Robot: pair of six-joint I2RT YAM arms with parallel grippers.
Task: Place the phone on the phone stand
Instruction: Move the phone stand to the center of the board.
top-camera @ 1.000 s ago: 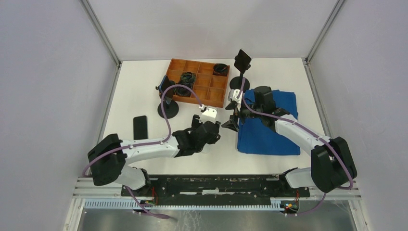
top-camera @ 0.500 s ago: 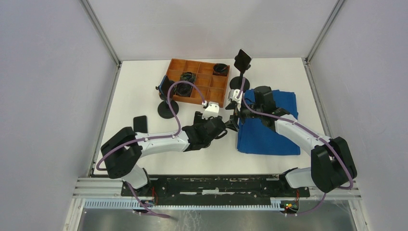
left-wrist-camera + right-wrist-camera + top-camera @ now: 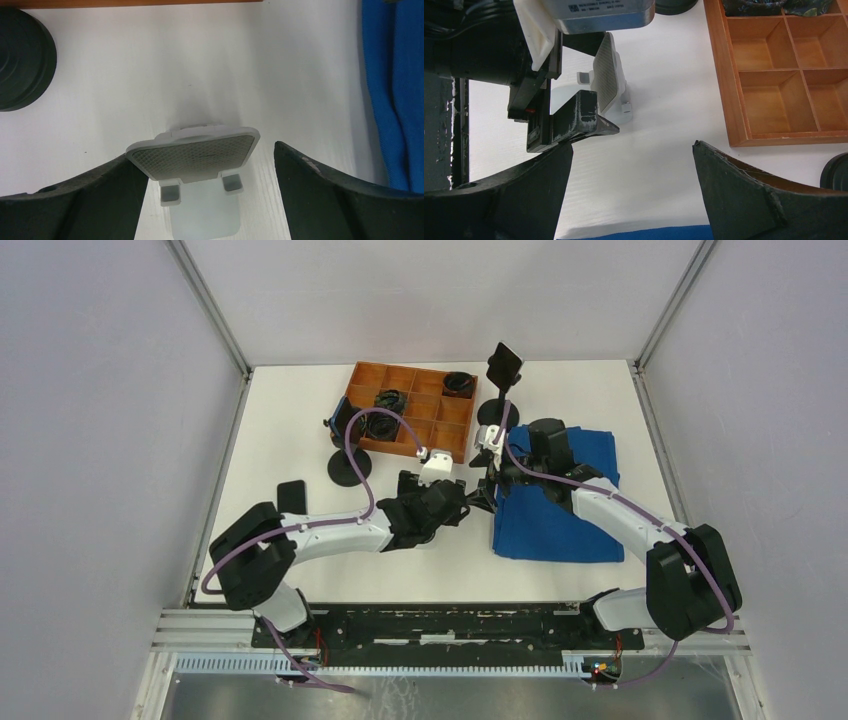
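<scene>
Since a second before, the left arm had swung in toward the middle of the desk [image 3: 290, 420] and its jaws had spread wider. The left pincer [image 3: 207, 160] stood wide open, gripping nothing, with one finger on either side of the white phone stand [image 3: 195, 152]. The stand was on the desk near the blue cloth [image 3: 395, 100]. The right pincer [image 3: 632, 147] was also spread wide and empty, just beside the left one. The black phone [image 3: 291, 498] lay flat on the desk, well apart from the stand.
</scene>
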